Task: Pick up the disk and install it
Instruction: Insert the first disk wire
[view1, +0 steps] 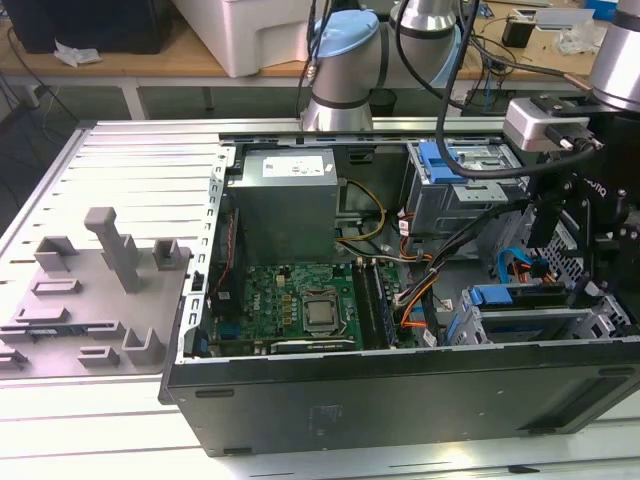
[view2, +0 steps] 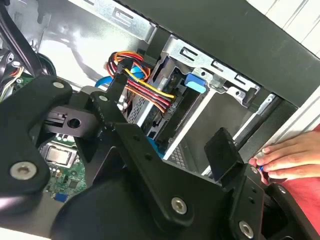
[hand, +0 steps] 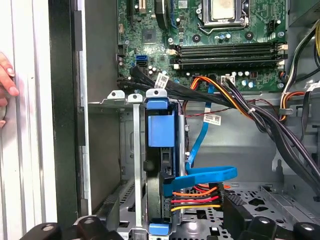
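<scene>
Blue-framed disk (hand: 161, 129) in silver cage (hand: 136, 165), coloured cables (hand: 196, 196) alongside

The disk (hand: 161, 127) sits edge-on in its cage (hand: 137, 160), label hidden; a person's fingers (hand: 6, 80) are cut by the edge.

A pale metal table (view1: 130, 160) with long ribbed slats carries everything. An open black case (view1: 400, 400) lies on its side on the table, toward the exterior view's right, its open face turned up. Just beside it, on the exterior view's left, a grey plate (view1: 90, 300) with upright blocks rests flat on the slats. In the first wrist view a person's fingers (hand: 7, 89) show over the slats, near the case's outer wall.
</scene>
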